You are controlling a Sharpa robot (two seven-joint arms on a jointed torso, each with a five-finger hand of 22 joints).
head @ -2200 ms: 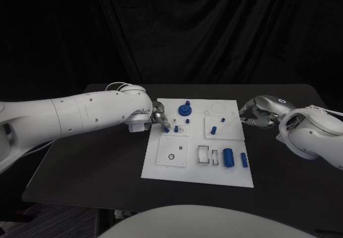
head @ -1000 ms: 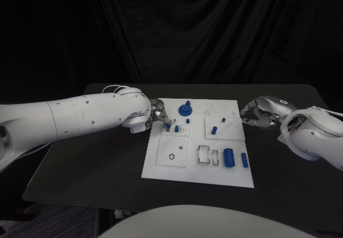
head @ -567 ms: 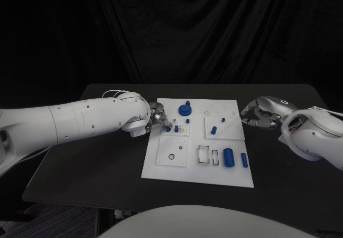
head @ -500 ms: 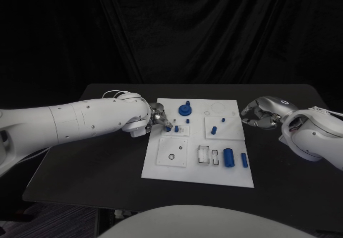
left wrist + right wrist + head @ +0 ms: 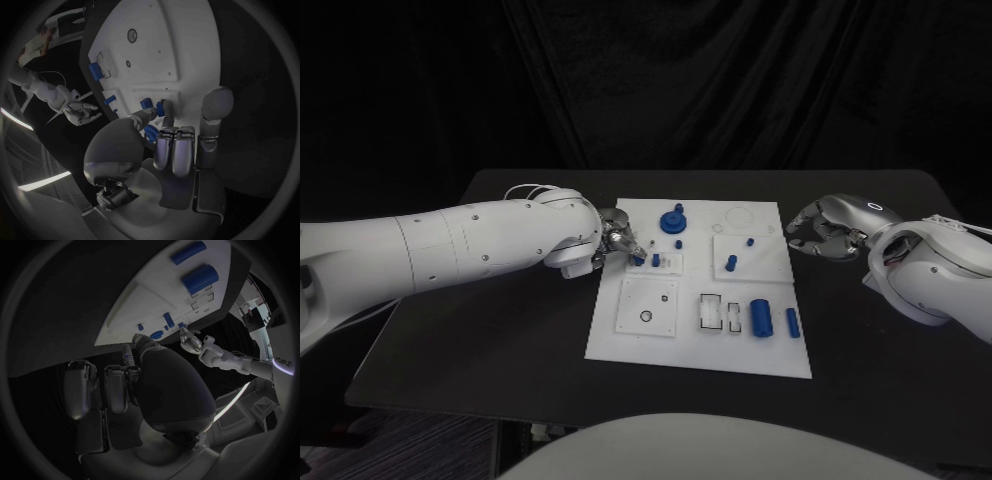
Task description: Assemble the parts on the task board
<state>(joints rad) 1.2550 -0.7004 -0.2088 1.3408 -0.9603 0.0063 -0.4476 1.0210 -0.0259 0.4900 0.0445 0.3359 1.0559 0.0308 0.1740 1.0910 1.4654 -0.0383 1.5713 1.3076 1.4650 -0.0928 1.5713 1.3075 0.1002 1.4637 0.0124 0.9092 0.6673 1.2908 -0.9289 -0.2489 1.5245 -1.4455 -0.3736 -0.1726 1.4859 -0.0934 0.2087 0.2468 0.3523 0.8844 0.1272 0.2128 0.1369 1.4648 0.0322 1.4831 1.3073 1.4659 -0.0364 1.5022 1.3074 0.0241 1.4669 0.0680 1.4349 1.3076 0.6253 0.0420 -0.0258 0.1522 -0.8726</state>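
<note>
The left hand (image 5: 620,240) pinches a small blue peg (image 5: 145,104) at the task board's (image 5: 661,335) left edge, while the right hand (image 5: 819,228) hangs curled and holding nothing beside the board's right edge.

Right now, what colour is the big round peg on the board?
Blue; the peg shows best in the head view.

I see a black table (image 5: 502,330) with rounded corners, set before a black curtain (image 5: 733,90) that hangs in vertical folds across the whole back of the scene. Below the table's near left corner I make out a strip of dark floor (image 5: 430,445). The room is dim; the tabletop is matte and evenly dark. A curved strip of pale light (image 5: 44,181) appears at the edge of my left wrist view.
</note>
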